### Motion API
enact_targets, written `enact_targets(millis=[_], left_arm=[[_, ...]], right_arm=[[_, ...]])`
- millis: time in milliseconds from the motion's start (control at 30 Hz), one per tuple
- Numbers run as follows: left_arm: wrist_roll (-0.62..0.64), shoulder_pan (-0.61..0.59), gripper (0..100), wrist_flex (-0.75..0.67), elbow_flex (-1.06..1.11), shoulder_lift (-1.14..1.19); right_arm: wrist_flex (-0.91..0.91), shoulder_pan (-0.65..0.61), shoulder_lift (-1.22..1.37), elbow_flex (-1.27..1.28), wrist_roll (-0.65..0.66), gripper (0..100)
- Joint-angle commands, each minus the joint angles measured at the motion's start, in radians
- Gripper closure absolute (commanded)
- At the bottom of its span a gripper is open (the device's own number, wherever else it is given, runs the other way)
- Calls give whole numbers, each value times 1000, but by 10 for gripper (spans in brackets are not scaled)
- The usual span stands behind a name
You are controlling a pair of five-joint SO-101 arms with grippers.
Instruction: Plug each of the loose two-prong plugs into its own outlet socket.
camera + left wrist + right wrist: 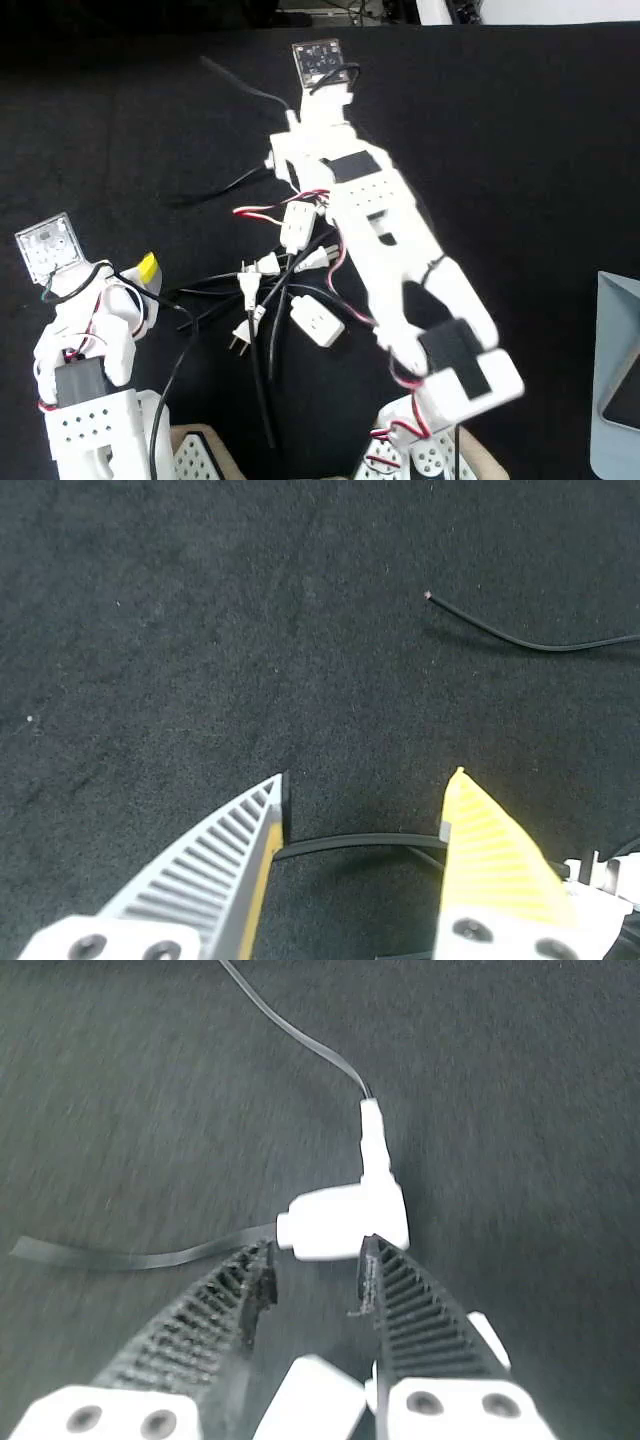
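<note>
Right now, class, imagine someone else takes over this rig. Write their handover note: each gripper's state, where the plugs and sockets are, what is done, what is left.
Left gripper: open, empty, over the black cloth, with a black cable crossing under its gap.
Right gripper: open, tips at a white connector on a black cord, not clamped.
Loose plugs lie tangled mid-table near a white outlet block.
Done: one plug visibly seated in the white connector by the right gripper.
Left: apparently every loose plug.
</note>
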Motion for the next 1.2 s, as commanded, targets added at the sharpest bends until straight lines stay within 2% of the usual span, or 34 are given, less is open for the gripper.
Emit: enact_targets(millis=[0,100,367,433,567,800,967,1167], left_arm=[[-6,-10,744,-23,-7,-9],[-6,-10,744,-23,-7,-9],[-6,-10,744,-23,-7,-9],[-6,-10,744,-23,-7,-9],[-6,-10,744,-23,-8,-9],[-6,-10,744,-23,-8,-9],[-8,-10,744,-23,-7,-9],[-8,-10,744,-23,-7,-9]], right_arm=[[172,-29,-131,-5,6,874],[226,-49,-186,93,11,874],[222,-86,-262,361,2,871],[221,-89,-260,395,-51,871],[206,-114,-260,427,-120,871],[167,-233,-222,432,-238,871],[92,-221,-96,424,-259,872],[94,-198,-12,372,-285,874]])
